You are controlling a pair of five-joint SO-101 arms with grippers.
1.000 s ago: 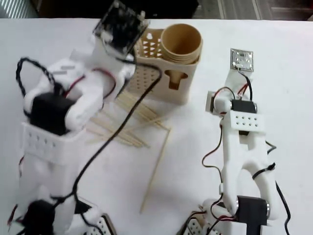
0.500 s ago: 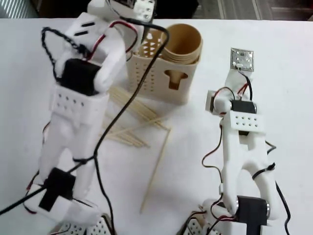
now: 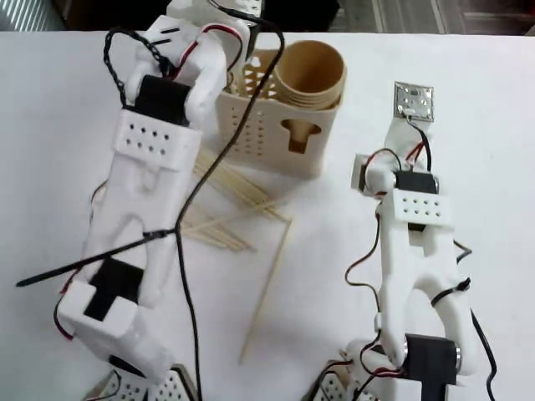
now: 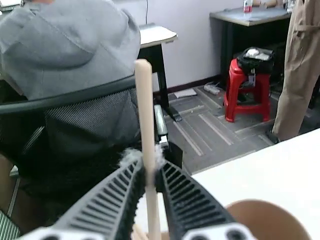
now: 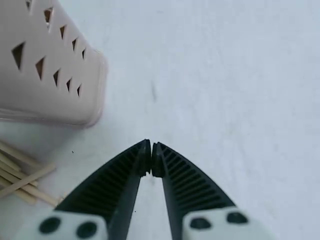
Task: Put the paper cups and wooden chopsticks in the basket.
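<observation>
My left gripper point(image 4: 148, 167) is shut on one wooden chopstick point(image 4: 144, 115), which stands upright between the fingers. A paper cup's rim point(image 4: 270, 220) lies just below it. In the high view the left arm point(image 3: 159, 142) stretches to the table's back edge, beside the beige basket point(image 3: 251, 134). A stack of paper cups point(image 3: 311, 73) sits in the basket's right half. Several chopsticks point(image 3: 221, 213) lie scattered in front of the basket, and one long chopstick point(image 3: 267, 288) lies apart. My right gripper point(image 5: 151, 159) is shut on nothing, low over the table near the basket point(image 5: 50, 65).
The right arm point(image 3: 414, 251) stands to the right of the basket over bare white table. Loose chopsticks point(image 5: 20, 175) lie near the basket's corner in the right wrist view. Both arm bases sit at the front edge.
The left arm has risen from over the chopstick pile and stretched toward the back, to the basket's far left side. The right arm has not moved.
</observation>
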